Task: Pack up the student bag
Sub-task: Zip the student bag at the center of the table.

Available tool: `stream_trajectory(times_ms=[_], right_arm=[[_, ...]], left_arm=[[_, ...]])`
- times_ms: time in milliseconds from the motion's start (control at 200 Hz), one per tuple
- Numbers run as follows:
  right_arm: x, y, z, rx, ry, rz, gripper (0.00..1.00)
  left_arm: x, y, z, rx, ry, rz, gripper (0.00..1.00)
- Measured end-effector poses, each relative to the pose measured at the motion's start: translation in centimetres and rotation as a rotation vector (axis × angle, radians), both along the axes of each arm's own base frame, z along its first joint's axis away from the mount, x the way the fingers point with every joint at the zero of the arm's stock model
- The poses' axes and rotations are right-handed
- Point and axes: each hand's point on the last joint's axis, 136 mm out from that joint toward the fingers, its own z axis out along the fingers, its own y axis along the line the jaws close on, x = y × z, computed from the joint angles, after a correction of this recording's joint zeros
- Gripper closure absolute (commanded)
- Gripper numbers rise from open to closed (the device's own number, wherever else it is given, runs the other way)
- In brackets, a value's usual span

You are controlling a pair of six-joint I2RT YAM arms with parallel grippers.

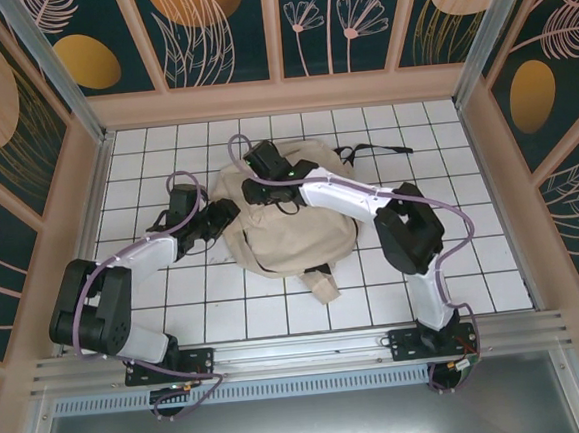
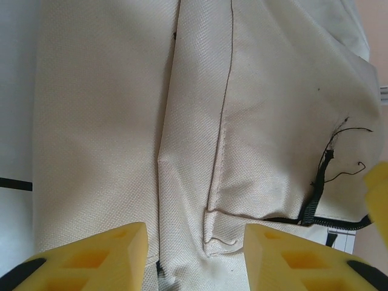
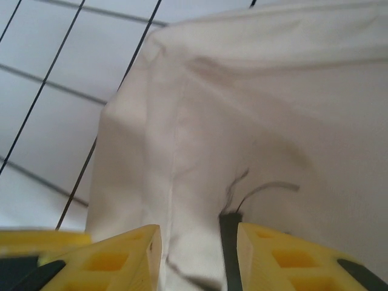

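The student bag (image 1: pixel 295 221) is a large cream canvas backpack lying flat in the middle of the white tiled table. Its black strap (image 1: pixel 375 152) trails off the far right side and a small beige loop (image 1: pixel 323 286) points toward me. My left gripper (image 1: pixel 215 222) is at the bag's left edge; its yellow fingers (image 2: pixel 91 257) stand open over a stitched seam (image 2: pixel 218 151) of the fabric. My right gripper (image 1: pixel 262 187) hovers over the bag's far left part, open, with a black zipper end (image 3: pixel 229 242) and cloth between its fingers (image 3: pixel 276 257).
The white tiled table (image 1: pixel 454 264) is boxed in by low wooden walls (image 1: pixel 280 97) at the back and sides. A metal rail (image 1: pixel 300 351) runs along the near edge by the arm bases. A frayed black zipper tape (image 2: pixel 315 194) shows on the bag's left side.
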Motion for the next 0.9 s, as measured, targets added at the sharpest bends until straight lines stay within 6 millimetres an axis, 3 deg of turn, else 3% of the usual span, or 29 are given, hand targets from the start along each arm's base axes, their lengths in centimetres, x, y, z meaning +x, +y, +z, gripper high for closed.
stream_trajectory(times_ms=[195, 530, 901], right_arm=[[1.3, -0.8, -0.8, -0.087, -0.019, -0.061, 0.62], [0.1, 0.1, -1.9, -0.247, -0.049, -0.075, 0.62], [0.2, -1.0, -3.1, -0.375, -0.065, -0.13, 0.74]], left_arm=[[0.0, 0.0, -0.1, 0.0, 0.005, -0.002, 0.54], [0.0, 1.1, -0.9, 0.051, 0.023, 0.052, 0.54], [0.0, 1.9, -1.2, 0.085, 0.033, 0.081, 0.54]])
